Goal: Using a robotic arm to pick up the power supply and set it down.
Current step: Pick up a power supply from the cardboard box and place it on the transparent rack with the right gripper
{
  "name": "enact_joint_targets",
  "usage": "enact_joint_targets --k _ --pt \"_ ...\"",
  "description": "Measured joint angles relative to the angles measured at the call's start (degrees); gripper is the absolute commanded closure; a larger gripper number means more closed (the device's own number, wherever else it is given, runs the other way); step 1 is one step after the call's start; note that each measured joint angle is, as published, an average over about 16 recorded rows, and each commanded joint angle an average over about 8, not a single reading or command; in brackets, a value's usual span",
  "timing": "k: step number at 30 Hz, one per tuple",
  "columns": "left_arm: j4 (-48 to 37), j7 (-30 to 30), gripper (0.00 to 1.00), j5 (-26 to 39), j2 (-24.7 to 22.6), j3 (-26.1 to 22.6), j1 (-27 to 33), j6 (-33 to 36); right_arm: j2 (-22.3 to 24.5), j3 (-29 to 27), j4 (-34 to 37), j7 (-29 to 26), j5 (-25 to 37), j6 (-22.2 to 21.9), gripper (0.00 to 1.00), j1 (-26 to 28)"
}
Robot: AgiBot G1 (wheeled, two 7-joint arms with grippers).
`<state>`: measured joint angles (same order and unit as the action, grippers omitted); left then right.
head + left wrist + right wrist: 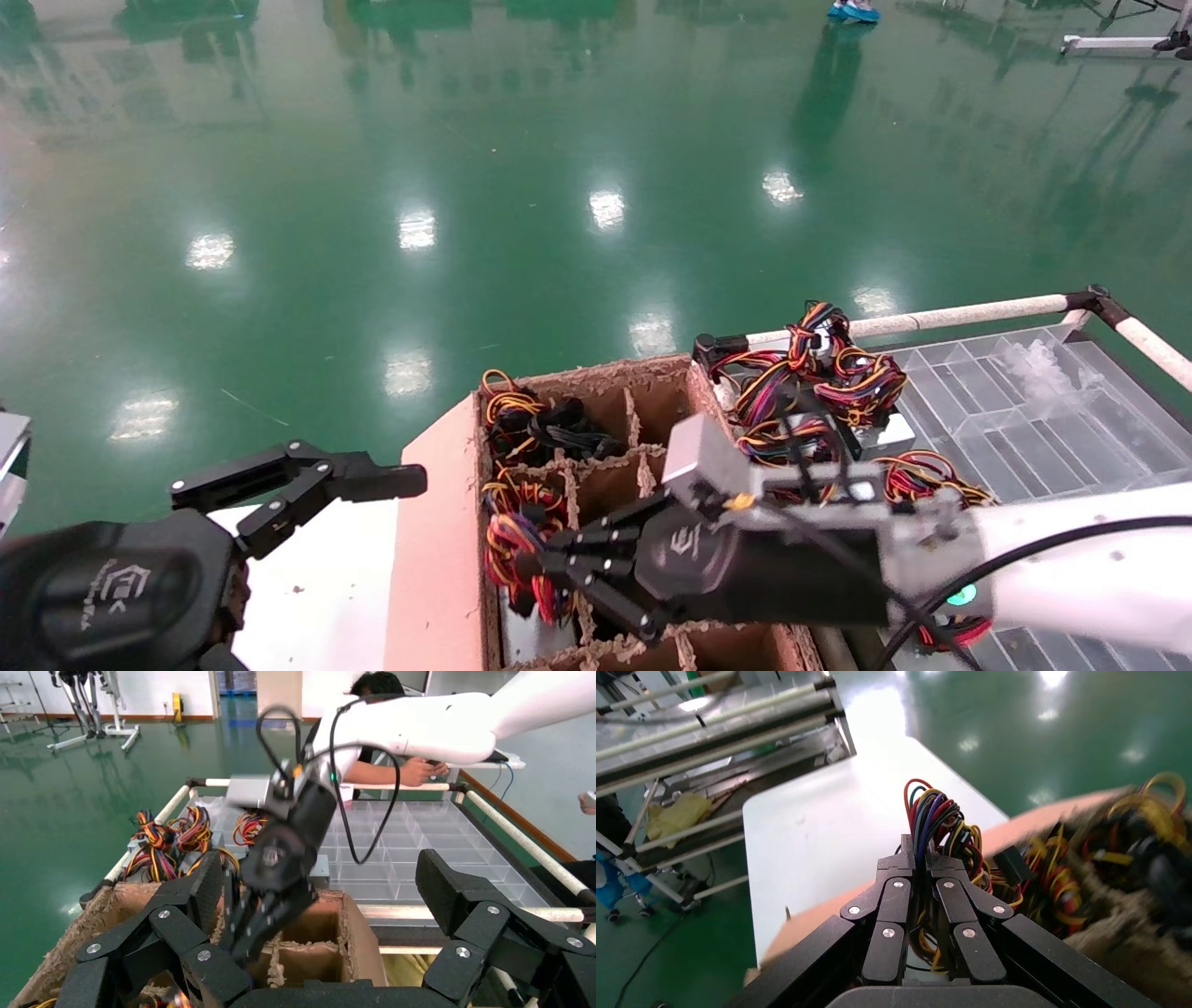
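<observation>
Our right hand [535, 568], fingers nearly together, pinches the wire bundle [938, 822] of the power supply [523, 632] directly beneath it in the cardboard box [438, 531]; our left hand [307, 480] hovers wide open beside the box.

Setting: I worked in a large industrial hall, a robot test floor or workshop. Evidence noted: glossy green epoxy floor [521, 168] mirroring rows of ceiling lights; a worn cardboard crate [447, 522] with cardboard dividers, wire harnesses [517, 522] in its cells; a pipe-framed cart [968, 312] carrying clear plastic compartment trays [1052, 410]; a white worktable [828, 839]; metal rack shelving [722, 720]; a seated person [393, 755] behind the cart; wheeled equipment stands [91, 706] along a far wall.
</observation>
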<state>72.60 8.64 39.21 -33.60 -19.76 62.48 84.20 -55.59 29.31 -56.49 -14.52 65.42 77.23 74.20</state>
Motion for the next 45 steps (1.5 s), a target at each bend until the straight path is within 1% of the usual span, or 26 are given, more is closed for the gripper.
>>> enact_joint_targets --k 6,15,20,25,29,33,39,45 --pt "0.0 0.0 0.0 0.0 0.0 -0.01 0.0 0.0 3.16 -3.23 -5.3 -2.68 -4.04 -1.22 1.0 -0.3" --pt "0.0 -0.01 0.0 -0.01 0.0 -0.01 0.0 -0.01 9.29 -8.73 -13.65 -6.6 -8.95 -5.37 1.0 -1.41" --pt "0.0 -0.01 0.0 -0.01 0.01 -0.02 0.0 -0.01 13.84 -11.76 -16.3 -7.9 -10.54 -6.89 1.0 -1.38" --pt "0.0 -0.01 0.0 -0.01 0.01 -0.02 0.01 -0.01 19.71 -14.9 -16.54 -8.22 -11.61 -6.77 1.0 -0.56" --pt "0.0 -0.01 0.0 -0.02 0.01 -0.02 0.01 -0.01 24.96 -17.35 -14.79 -7.73 -12.19 -5.42 1.0 0.75" --pt "0.0 -0.01 0.0 -0.02 0.01 -0.03 0.01 -0.01 30.42 -19.38 -11.8 -6.7 -12.22 -2.91 1.0 2.75" --pt "0.0 -0.02 0.0 -0.02 0.01 -0.03 0.01 -0.01 37.77 -20.96 -5.73 -4.65 -11.04 2.4 1.0 6.14" --pt "0.0 -0.02 0.0 -0.03 0.01 -0.04 0.01 -0.01 43.21 -20.65 0.02 -2.53 -8.89 8.13 1.0 8.46"
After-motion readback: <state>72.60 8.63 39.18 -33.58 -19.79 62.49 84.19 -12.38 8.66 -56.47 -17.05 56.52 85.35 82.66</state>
